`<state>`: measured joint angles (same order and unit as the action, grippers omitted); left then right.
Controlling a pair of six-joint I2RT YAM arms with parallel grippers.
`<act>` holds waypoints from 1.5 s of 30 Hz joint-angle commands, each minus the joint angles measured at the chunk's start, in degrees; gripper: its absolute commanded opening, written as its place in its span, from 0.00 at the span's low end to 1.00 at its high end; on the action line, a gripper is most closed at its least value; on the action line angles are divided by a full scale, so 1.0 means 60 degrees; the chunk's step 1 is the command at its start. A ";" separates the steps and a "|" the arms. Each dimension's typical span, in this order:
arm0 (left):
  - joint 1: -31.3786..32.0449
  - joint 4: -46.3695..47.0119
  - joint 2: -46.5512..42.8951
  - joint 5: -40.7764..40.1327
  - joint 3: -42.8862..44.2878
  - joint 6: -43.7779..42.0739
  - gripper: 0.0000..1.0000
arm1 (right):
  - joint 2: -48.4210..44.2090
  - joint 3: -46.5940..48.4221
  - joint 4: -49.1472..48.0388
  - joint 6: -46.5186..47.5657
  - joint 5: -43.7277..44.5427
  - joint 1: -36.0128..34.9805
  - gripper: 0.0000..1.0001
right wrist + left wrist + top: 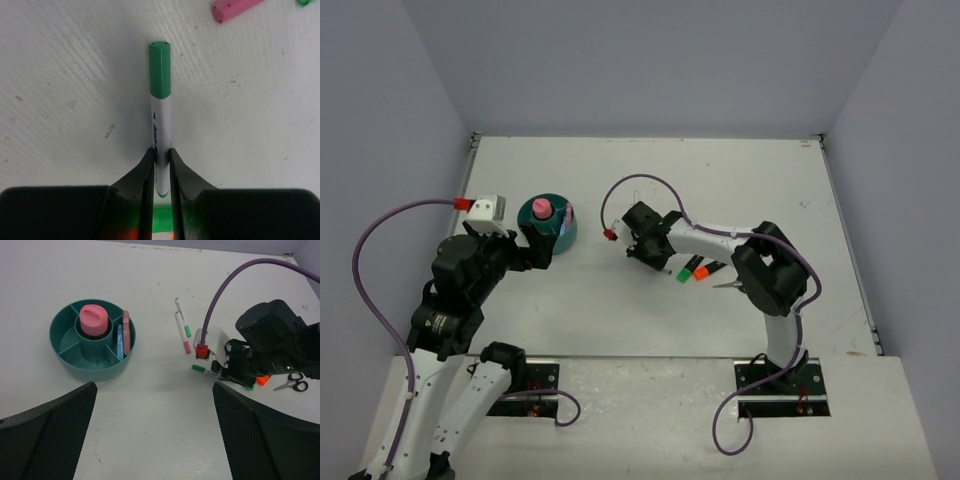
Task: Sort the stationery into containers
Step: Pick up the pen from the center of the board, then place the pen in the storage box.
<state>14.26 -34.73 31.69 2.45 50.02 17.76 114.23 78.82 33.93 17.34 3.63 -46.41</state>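
Pick step. Right gripper point(160, 152) clamped on green-capped pen point(160, 112), which lies flat, cap toward 12 o'clock. Left gripper point(155, 437) spread wide, empty. Next: lift pen, carry toward left gripper, release once left has closed on it.

Teal organiser point(92, 373), pink tube point(94, 319) inside, pens point(182, 329) nearby

I see organiser point(92, 371) left in left wrist view | tube point(94, 320) in its middle cup, pink and blue sticks point(126, 332) in its right compartment | two pens point(182, 331) right of it | scissors point(291, 385) far right | third pen point(160, 112) between right gripper point(160, 152) fingers
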 commanded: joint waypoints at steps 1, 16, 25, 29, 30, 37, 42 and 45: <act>-0.0062 0.0617 0.0420 0.1175 0.0238 0.0628 1.00 | -0.1103 -0.0963 -0.0165 -0.0775 -0.0267 -0.0118 0.00; 0.1424 0.7106 0.2275 0.5800 -0.1856 0.3783 1.00 | -0.6312 -0.2689 -0.2317 -0.4186 -0.4319 -0.0248 0.00; 0.2415 0.7433 0.3222 0.4927 -0.1665 0.3643 0.85 | -0.8044 -0.3301 -0.2983 -0.4832 -0.5307 -0.0292 0.00; 0.2494 0.7716 0.3435 0.4872 -0.1649 0.3765 0.75 | -0.8375 -0.3440 -0.3136 -0.4838 -0.5374 -0.0299 0.00; 0.2509 0.7781 0.3464 0.4851 -0.1642 0.3802 0.69 | -0.8397 -0.3462 -0.3164 -0.4846 -0.5418 -0.0292 0.00; 0.2812 0.8696 0.3704 0.5216 -0.1621 0.4194 0.43 | -0.8381 -0.3440 -0.3153 -0.4853 -0.5225 -0.0306 0.00; 0.3320 0.8669 0.3918 0.5156 -0.1291 0.3924 0.00 | -0.8493 -0.3484 -0.3165 -0.4852 -0.4761 -0.0292 0.00; 0.3394 0.8261 0.4040 0.4823 -0.1036 0.3729 0.00 | -0.8649 -0.3645 -0.3233 -0.4921 -0.4348 -0.0296 0.00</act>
<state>33.64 14.08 54.88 33.05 40.12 42.19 64.53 57.78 17.17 -10.97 -26.00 -48.00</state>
